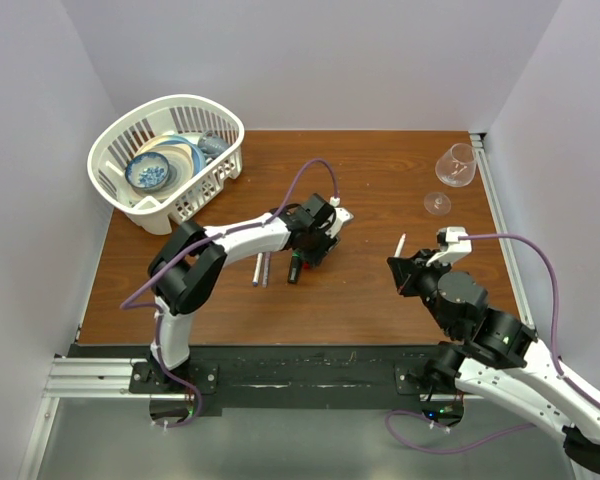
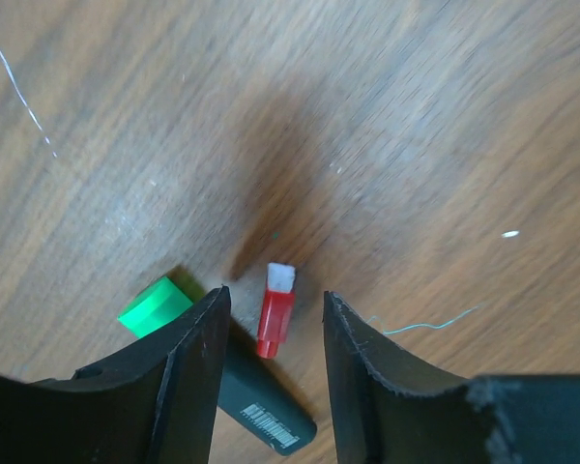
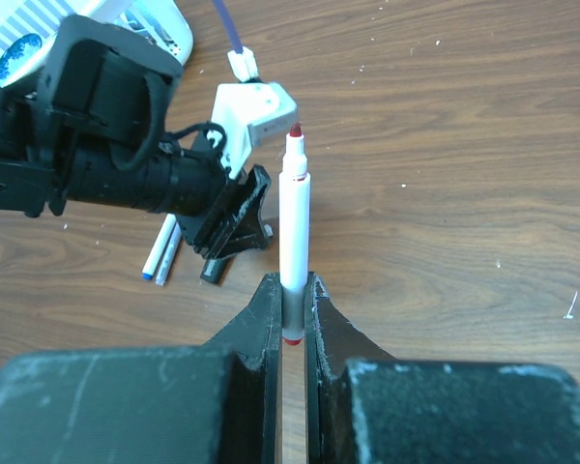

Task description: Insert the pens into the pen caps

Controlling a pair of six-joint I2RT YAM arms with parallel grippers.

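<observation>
Red and short, a small plastic pen cap (image 2: 276,311) is seen lying on the brown wooden bench (image 2: 416,116), between the spread fingers of the left hand (image 2: 275,300), by which nothing is gripped. A stubby black marker with a green tip (image 2: 261,406) is laid just beside it. A slim white pen with a red tip (image 3: 294,222) is clamped in the closed right hand (image 3: 292,282).

walls (image 1: 310,60): plain pale | table (image 1: 380,160): brown wood grain | near edge: aluminium rail (image 1: 90,378) beside black strip (image 1: 300,368)
</observation>
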